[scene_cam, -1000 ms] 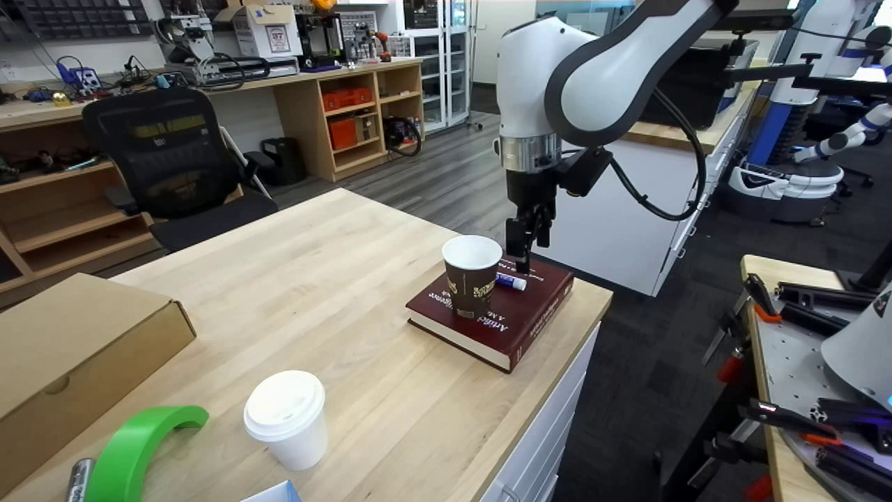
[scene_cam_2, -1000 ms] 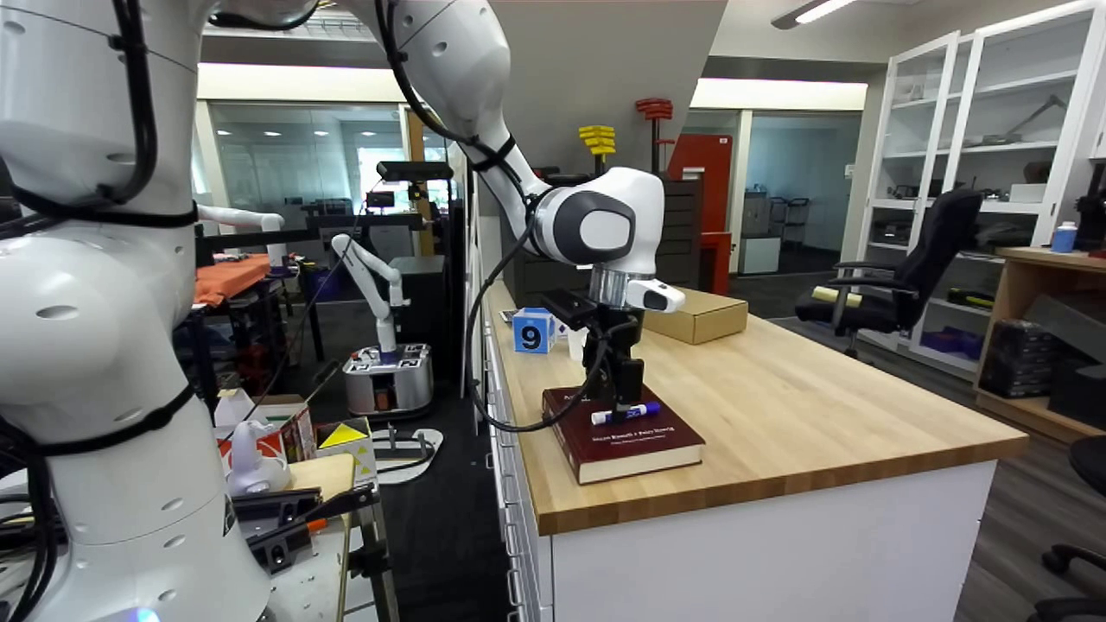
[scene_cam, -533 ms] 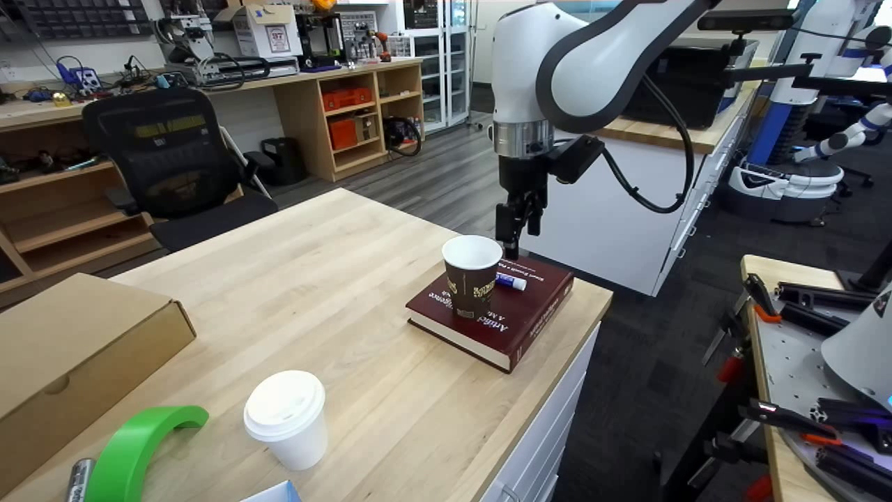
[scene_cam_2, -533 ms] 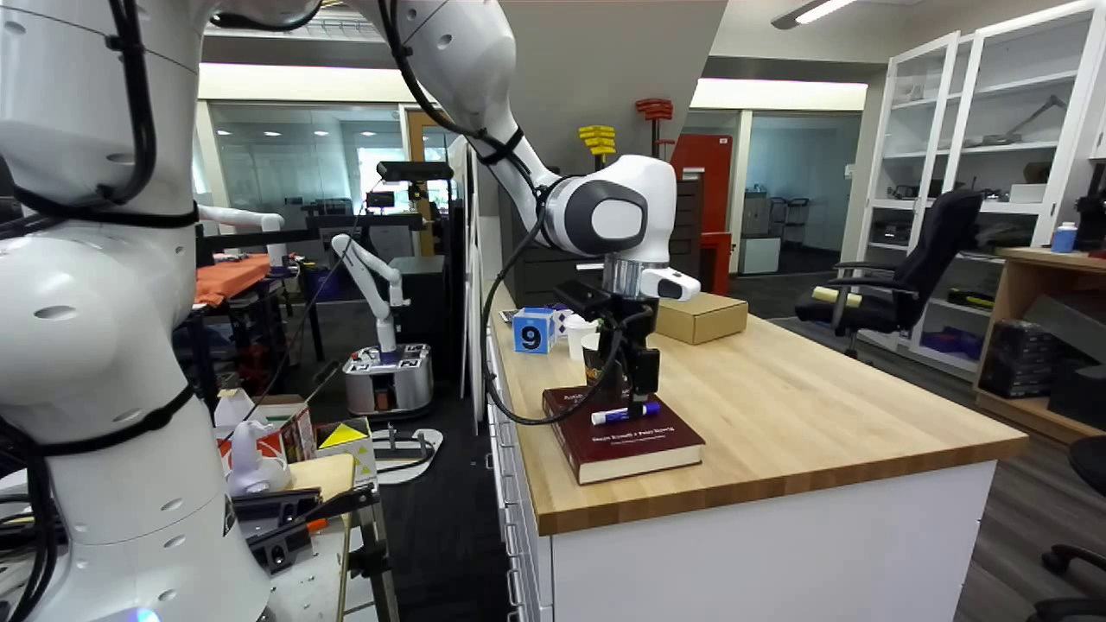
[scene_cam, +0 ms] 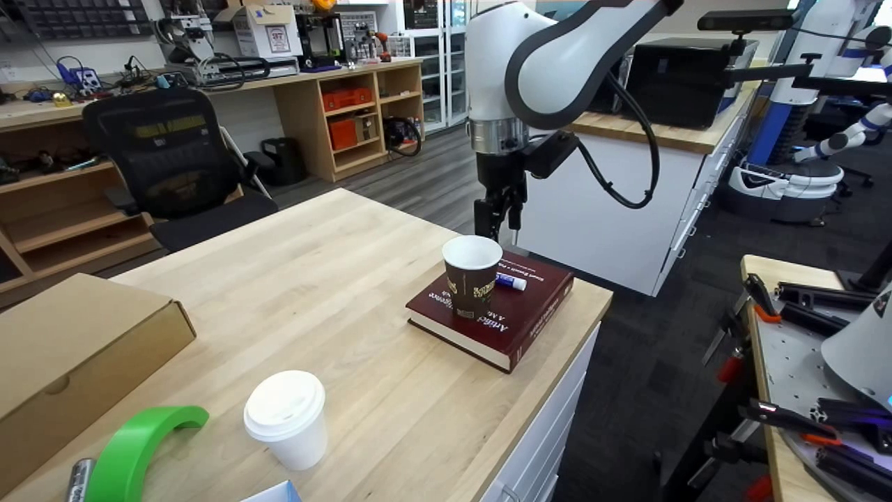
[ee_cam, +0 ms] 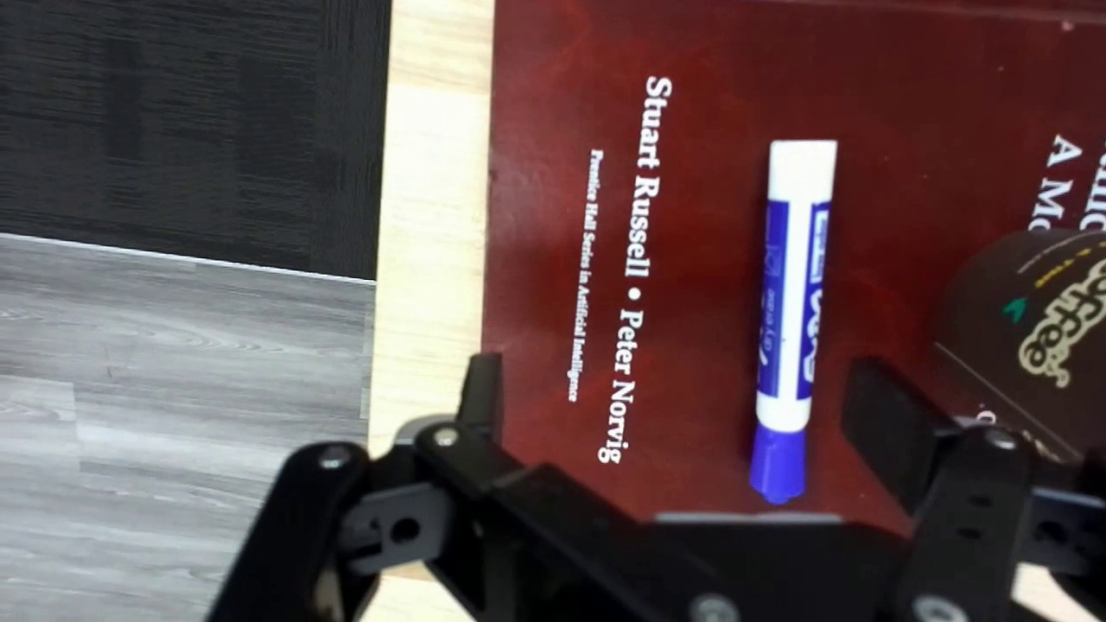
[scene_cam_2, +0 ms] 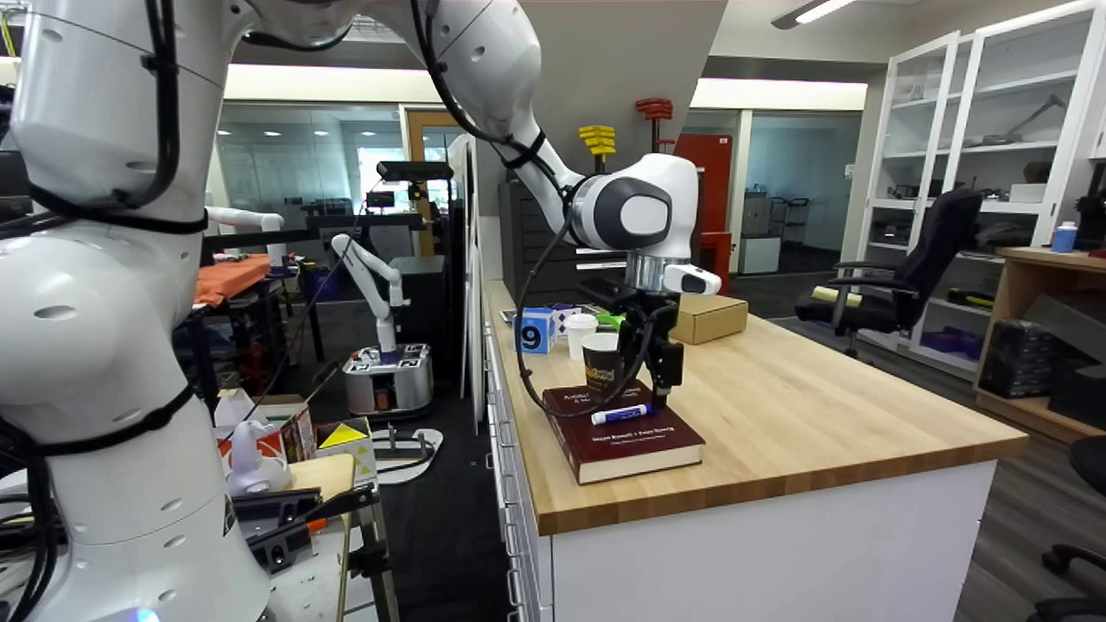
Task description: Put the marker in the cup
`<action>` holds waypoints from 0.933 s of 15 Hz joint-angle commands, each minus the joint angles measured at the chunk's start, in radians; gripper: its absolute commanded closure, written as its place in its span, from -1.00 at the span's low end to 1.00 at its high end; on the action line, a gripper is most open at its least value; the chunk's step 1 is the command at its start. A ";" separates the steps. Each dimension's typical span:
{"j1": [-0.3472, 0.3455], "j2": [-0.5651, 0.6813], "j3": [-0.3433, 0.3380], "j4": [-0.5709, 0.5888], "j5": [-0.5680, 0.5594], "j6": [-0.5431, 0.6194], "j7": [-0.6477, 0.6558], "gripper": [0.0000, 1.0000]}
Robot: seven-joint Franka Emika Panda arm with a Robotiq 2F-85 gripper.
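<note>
The marker is a white and blue dry-erase pen (ee_cam: pixel 791 294) with a blue cap. It lies flat on the dark red book in both exterior views (scene_cam: pixel 512 282) (scene_cam_2: pixel 624 414). The cup, dark brown with a white rim (scene_cam: pixel 472 282), stands upright on the book beside the marker. It also shows in an exterior view (scene_cam_2: pixel 602 363) and at the right edge of the wrist view (ee_cam: pixel 1037 328). My gripper (ee_cam: pixel 683 402) is open and empty. It hovers above the book near the cap end, also seen in both exterior views (scene_cam: pixel 500 226) (scene_cam_2: pixel 664 389).
The thick red book (scene_cam: pixel 516 328) lies near the table corner. A white lidded cup (scene_cam: pixel 289 418), a green arch (scene_cam: pixel 139 446) and a cardboard box (scene_cam: pixel 90 348) stand on the table (scene_cam: pixel 348 300). A blue number box (scene_cam_2: pixel 533 331) stands farther along.
My gripper has moved from over the marker's middle toward its cap end and a little up; this is leftward in an exterior view. The marker, cup and book have not moved.
</note>
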 commanded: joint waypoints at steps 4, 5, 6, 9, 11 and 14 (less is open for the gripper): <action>0.004 0.122 -0.008 0.207 -0.014 -0.128 -0.009 -1.00; 0.004 0.133 -0.006 0.227 -0.010 -0.137 -0.012 -1.00; 0.003 0.140 0.001 0.235 0.002 -0.141 -0.019 -1.00; 0.005 0.145 0.014 0.235 0.019 -0.140 -0.031 -1.00; 0.003 0.142 0.021 0.217 0.029 -0.130 -0.033 -1.00; 0.005 0.133 0.027 0.191 0.037 -0.113 -0.031 -1.00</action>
